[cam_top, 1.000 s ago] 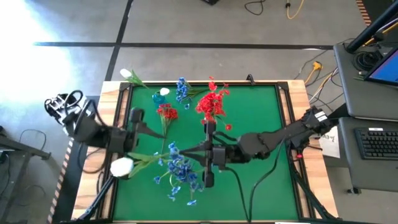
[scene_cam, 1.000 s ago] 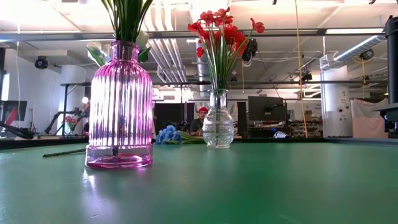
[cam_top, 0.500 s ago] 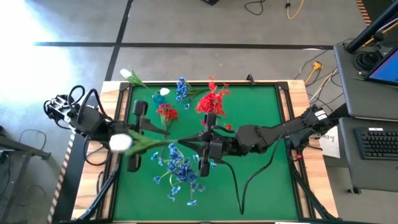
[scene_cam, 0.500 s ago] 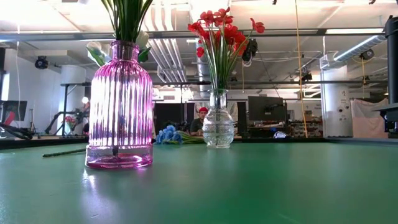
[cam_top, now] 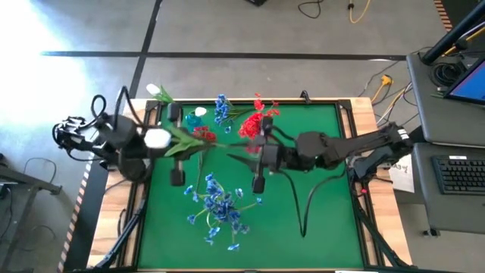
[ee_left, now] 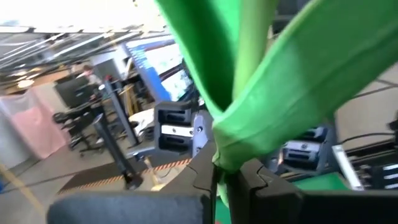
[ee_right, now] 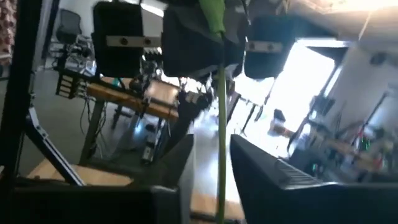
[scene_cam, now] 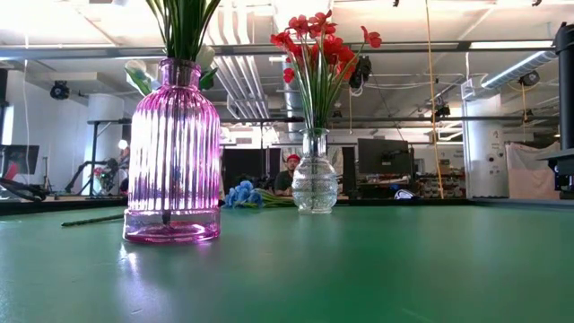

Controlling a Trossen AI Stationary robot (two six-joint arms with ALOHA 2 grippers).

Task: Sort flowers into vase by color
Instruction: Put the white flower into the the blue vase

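A white flower (cam_top: 157, 138) with broad green leaves (ee_left: 292, 81) and a long thin stem (ee_right: 220, 124) hangs level over the table's left middle. My left gripper (cam_top: 188, 145) is shut on it. My right gripper (cam_top: 246, 158) stands open around the stem's far part; the stem runs through the gap between its fingers (ee_right: 249, 162). Blue flowers (cam_top: 220, 208) lie flat on the green mat. Red flowers (scene_cam: 318, 45) stand with their stems in a clear glass vase (scene_cam: 315, 184). A pink ribbed vase (scene_cam: 172, 152) holds green stems. My left gripper pinches the white flower's stem at the base of its leaves (ee_left: 235, 158) between its two fingers. The fingers come level from the table's left side. The flower is lifted clear and lies about level, with the bloom back over my gripper and the bare stem reaching toward my right gripper.
Another white flower (cam_top: 158, 92) lies at the table's far left corner. A second red cluster (cam_top: 203, 136) and a blue spray (cam_top: 221, 106) lie near the far edge. A wooden rim (cam_top: 356, 152) frames the mat. Cables hang by the left arm (cam_top: 76, 133).
My left gripper has shut on the white flower's stem and swung toward the table's far edge, carrying the flower with it. My right gripper, shut on the stem before, has opened and also moved toward the far edge. The bloom has gone from near the blue flowers to beside the red cluster.
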